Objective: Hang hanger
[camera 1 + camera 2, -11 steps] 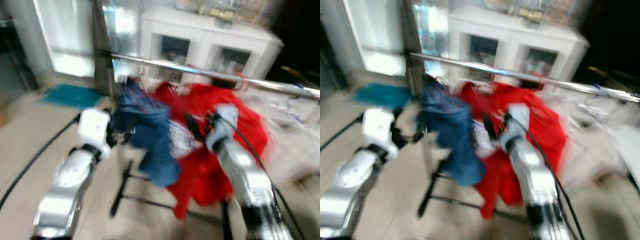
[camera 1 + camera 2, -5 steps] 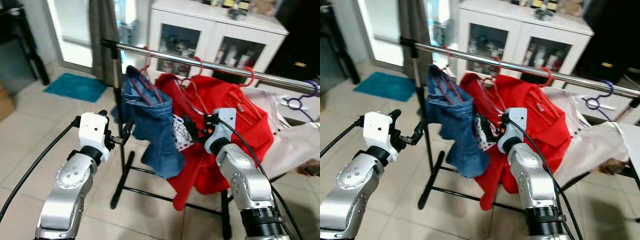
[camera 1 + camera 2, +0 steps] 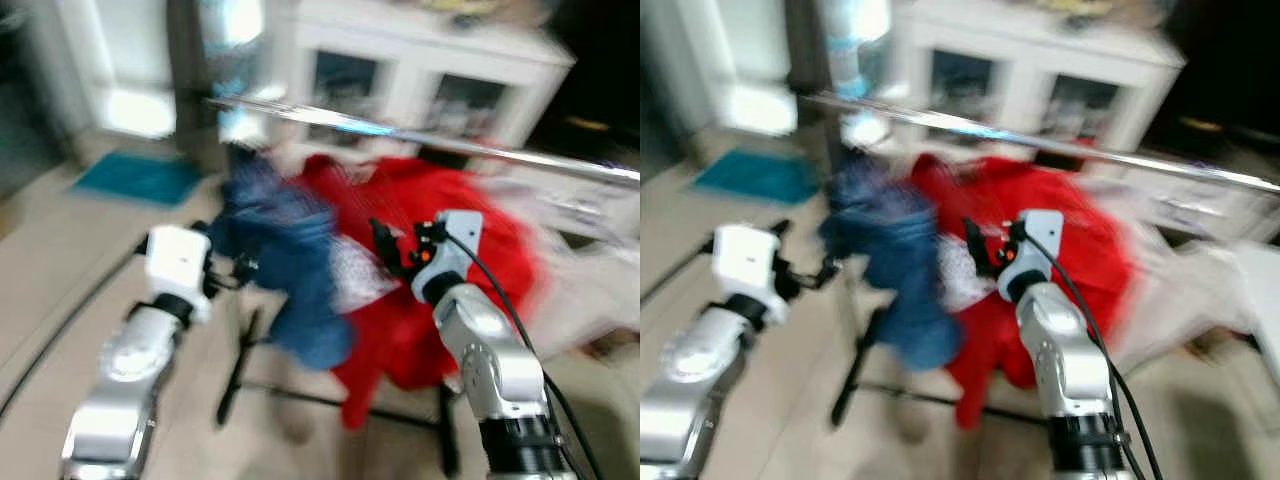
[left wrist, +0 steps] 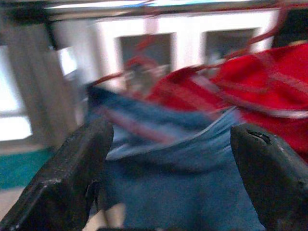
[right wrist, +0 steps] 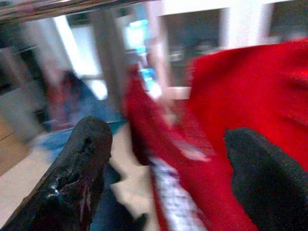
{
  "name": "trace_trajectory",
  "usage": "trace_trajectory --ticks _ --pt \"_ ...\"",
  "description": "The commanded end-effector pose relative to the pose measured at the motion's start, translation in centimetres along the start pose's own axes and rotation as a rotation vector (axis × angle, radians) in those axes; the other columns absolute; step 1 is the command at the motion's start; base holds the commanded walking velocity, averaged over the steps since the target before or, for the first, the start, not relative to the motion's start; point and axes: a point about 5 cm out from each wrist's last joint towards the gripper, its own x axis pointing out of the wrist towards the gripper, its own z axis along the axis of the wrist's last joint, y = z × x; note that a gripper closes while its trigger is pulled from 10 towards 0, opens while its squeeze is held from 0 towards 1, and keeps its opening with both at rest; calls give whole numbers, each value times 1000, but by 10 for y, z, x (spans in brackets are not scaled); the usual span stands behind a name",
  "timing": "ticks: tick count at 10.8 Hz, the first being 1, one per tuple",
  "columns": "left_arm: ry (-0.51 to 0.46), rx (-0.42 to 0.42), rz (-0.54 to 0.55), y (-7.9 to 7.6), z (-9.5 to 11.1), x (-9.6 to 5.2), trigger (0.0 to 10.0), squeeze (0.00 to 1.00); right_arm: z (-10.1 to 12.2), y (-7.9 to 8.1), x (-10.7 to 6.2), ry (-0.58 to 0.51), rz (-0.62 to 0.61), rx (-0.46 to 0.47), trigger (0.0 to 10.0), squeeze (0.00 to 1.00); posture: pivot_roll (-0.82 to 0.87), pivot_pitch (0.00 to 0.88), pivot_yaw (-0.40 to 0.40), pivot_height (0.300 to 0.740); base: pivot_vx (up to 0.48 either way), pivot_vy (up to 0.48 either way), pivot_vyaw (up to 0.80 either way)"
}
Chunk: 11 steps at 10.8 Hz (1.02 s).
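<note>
Both grippers were spread and empty — the left gripper (image 3: 237,268) just beside the blue garment (image 3: 290,260), the right gripper (image 3: 392,250) against the red garment (image 3: 460,210). Their hangers hooked the rail (image 3: 420,140) above, which ran crosswise — left arm nearer the blue one.

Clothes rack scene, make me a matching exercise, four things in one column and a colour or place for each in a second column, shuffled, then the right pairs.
Things:
1. Denim garment
2. Jacket
3. Mat
4. Cabinet

Descriptions:
A. Red, hanging from the rail
B. White, with glass doors, behind the rail
C. Teal, on the floor to the robot's left
D. Blue, hanging in front of the left gripper

Pairs: 1-D, 2-A, 3-C, 4-B
</note>
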Motion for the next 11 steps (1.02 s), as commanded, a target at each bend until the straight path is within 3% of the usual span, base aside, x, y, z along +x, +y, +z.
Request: trace_trajectory --ticks 1,3,5,7,11 --pt "-15 -10 -35 -8 3 0 10000 0 3 -4 -1 -5 -11 7 10000 0 33 0 -108 740 315 0 0" --pt "-15 -10 -34 -8 2 -1 10000 0 6 4 0 -30 51 18 10000 0 40 0 -115 740 321 0 0" --pt "-19 -5 -39 -8 3 -1 10000 0 4 9 0 8 83 -164 10000 0 42 0 -117 740 328 0 400" --pt "-24 4 -54 -9 4 -1 10000 0 8 8 0 -36 77 -96 10000 0 45 0 -117 740 322 0 400" --pt "-25 44 -241 -15 6 -8 10000 0 21 -8 -1 -84 -2 -126 10000 0 41 0 -113 740 0 0 0"
